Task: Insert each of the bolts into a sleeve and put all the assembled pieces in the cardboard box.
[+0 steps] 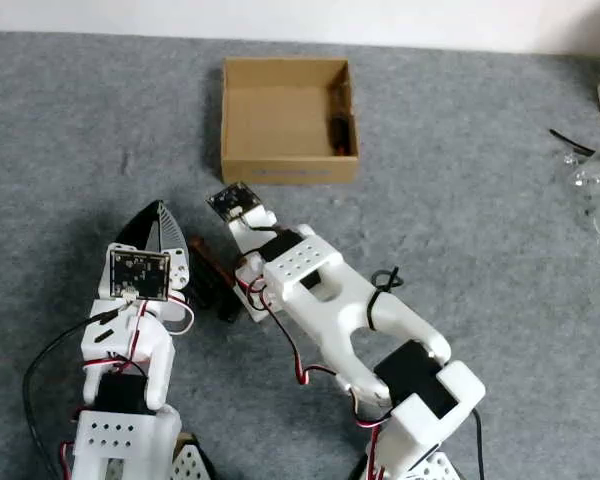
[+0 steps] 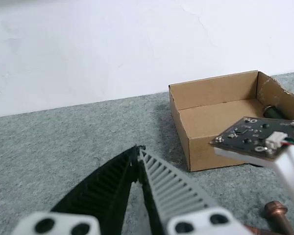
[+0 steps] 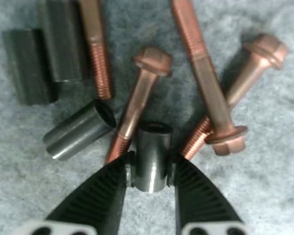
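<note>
**Right tool** (image 3: 151, 171) is straddling a dark sleeve (image 3: 153, 142) on the tabletop (image 3: 19, 147), with a bolt (image 3: 139, 98) lying just beside it. Lifting risks dragging that bolt or letting the smooth sleeve slip. **Left tool** (image 2: 138, 152) is hovering with tips together, empty. The right wrist view is exposing the jaws, which the arm is covering in the high view, where the cardboard box (image 1: 285, 120) is sitting well apart.

The left gripper (image 2: 138, 152) has its fingers (image 2: 169, 183) touching at the tips, the cardboard box (image 2: 213, 90) beyond.
</note>
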Motion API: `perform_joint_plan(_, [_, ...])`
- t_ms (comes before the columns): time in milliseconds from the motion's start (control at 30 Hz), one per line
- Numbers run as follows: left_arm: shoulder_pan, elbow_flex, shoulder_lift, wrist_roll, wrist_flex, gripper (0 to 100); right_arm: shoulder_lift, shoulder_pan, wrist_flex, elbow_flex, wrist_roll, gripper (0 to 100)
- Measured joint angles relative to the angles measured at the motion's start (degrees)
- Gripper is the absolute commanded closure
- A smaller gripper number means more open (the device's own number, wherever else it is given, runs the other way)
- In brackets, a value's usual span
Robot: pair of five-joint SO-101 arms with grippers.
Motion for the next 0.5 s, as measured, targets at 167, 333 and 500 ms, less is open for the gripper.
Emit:
perform_joint_plan(167, [0.00, 0.00, 0.00, 0.00, 0.00, 99, 2.11, 0.00, 0.00, -0.26, 0.00, 90.4])
perform_joint_plan(333, [0.00, 0.00, 0.00, 0.00, 0.00, 99, 7.12, 0.00, 3.78, -6.24, 0.00, 90.4])
perform_joint_plan(500, [0.00, 0.00, 0.00, 0.00, 0.00, 99, 9.93, 0.26, 6.86, -10.64, 0.09, 99.3])
